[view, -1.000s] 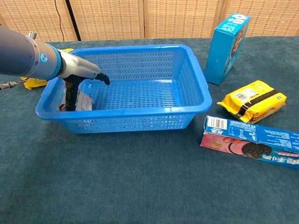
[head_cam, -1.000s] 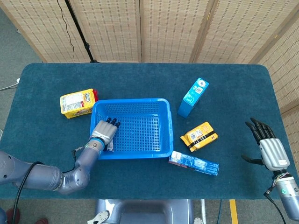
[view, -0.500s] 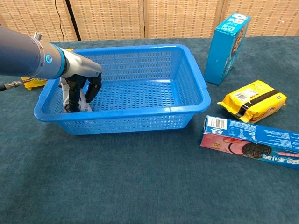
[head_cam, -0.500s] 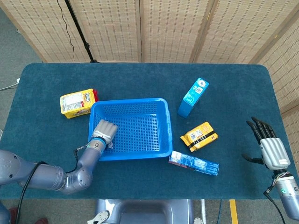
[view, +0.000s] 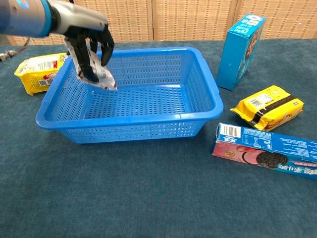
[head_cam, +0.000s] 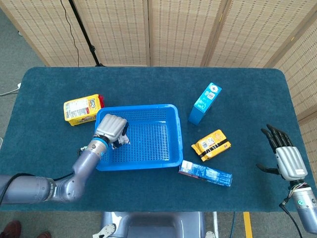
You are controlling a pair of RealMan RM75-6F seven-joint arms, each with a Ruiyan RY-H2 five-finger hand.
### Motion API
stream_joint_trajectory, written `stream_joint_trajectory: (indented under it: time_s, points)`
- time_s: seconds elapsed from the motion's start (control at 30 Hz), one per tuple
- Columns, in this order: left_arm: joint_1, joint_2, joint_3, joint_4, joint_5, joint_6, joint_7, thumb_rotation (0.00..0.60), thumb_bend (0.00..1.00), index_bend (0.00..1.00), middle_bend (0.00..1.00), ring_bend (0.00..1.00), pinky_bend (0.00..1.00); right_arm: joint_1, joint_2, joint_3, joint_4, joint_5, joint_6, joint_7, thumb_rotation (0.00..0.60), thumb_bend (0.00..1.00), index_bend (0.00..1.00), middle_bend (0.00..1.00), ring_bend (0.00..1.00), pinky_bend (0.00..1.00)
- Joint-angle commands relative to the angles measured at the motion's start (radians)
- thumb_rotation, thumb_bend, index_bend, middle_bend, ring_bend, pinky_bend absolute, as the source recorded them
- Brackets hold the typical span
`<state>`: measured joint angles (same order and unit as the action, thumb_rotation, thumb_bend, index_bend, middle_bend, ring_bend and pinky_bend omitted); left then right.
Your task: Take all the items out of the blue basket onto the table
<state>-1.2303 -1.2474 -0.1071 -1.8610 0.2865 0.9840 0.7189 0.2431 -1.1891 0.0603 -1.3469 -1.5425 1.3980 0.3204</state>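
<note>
Up out of the basket comes the left hand, which a second ago was buried low in the near-left corner; now it hangs above the left rim with a small white packet clutched in its curled fingers, the packet's lower end dangling free over the mesh floor. From the head view the same hand sits just inside the basket's left wall, so the packet has not cleared it. Nothing else shows inside the basket (as far as the mesh lets me see), which would make this the last item. The right hand waits well off at the far right edge of the table, fingers spread, holding nothing. Risks, as I judge them: the grip looks to reach down most of the packet's length, but a limp wrapper like that could slip and fall back in if the arm swings fast. Carrying it out leftward low could snag the hanging end on the rim and drag the light basket. A yellow pack already lies just left of the basket, so a careless drop might land on it rather than on bare table.
</note>
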Motion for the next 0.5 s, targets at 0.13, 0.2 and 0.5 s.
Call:
stream_joint_trajectory:
  time_s: [0.13, 0.2, 0.5]
  points:
    - [0.201, 0.267, -0.077, -0.105, 0.298, -0.076, -0.305, 0.6, 0.3, 0.58, 0.44, 0.49, 0.7, 0.0, 0.001, -0.001, -0.004, -0.003, -0.001, 0.0, 0.6, 0.0, 0.0, 0.0, 0.0, 0.07]
    - [0.26, 0.311, -0.075, -0.104, 0.377, -0.087, -0.382, 0.6, 0.3, 0.57, 0.44, 0.48, 0.7, -0.001, 0.002, -0.001, -0.005, -0.005, 0.001, -0.003, 0.6, 0.0, 0.0, 0.0, 0.0, 0.07]
    - [0.57, 0.327, 0.029, 0.078, 0.809, -0.036, -0.77, 0.6, 0.29, 0.55, 0.43, 0.47, 0.7, -0.004, 0.007, 0.0, -0.022, -0.012, 0.01, -0.009, 0.6, 0.0, 0.0, 0.0, 0.0, 0.07]
